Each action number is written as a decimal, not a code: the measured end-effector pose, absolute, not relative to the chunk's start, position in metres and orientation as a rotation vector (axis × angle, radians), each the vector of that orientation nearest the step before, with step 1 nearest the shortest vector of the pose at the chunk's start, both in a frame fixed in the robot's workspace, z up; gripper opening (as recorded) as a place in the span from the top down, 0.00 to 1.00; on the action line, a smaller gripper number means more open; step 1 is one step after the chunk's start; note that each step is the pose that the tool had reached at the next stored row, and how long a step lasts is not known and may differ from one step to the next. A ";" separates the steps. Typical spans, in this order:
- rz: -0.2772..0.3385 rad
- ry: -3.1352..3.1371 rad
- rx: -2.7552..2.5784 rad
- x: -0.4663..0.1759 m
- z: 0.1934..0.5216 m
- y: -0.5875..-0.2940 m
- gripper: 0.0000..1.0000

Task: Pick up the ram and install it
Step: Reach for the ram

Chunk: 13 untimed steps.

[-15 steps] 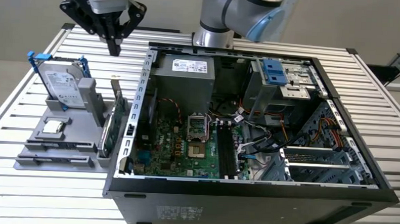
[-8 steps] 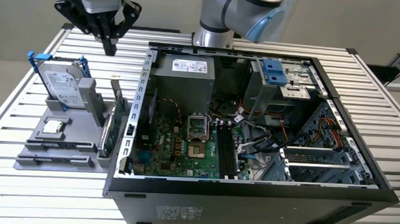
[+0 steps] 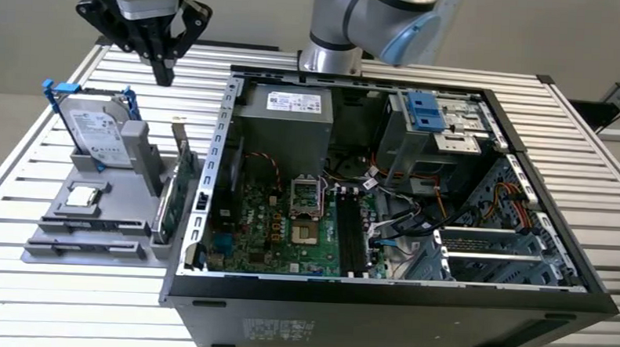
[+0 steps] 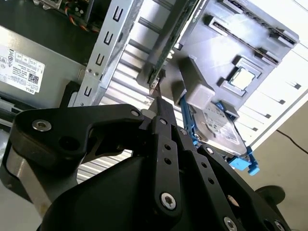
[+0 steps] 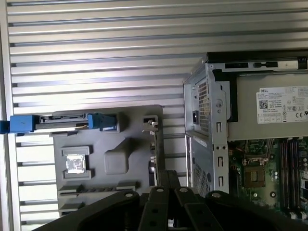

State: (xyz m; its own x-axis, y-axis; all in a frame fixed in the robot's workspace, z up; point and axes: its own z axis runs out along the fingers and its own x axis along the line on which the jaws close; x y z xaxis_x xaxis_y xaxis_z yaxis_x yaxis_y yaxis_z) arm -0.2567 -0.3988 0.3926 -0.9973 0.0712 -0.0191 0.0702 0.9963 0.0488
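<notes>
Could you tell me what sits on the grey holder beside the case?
A blue-framed hard drive, a green card and a silver chip; whether its front slots hold anything cannot be seen.

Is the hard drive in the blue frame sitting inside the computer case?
No, the hard drive stands in the gray holder outside the computer case.

You have a ribbed silver metal table [image 3: 589, 139] carrying an open black computer case [image 3: 388, 318] beside a grey plastic parts stand [image 3: 120, 211].
</notes>
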 end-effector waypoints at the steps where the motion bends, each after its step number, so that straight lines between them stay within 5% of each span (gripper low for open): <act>1: 0.075 3.118 0.110 -0.259 0.393 -0.399 1.00; 13: 0.075 3.118 0.110 -0.284 0.393 -0.399 1.00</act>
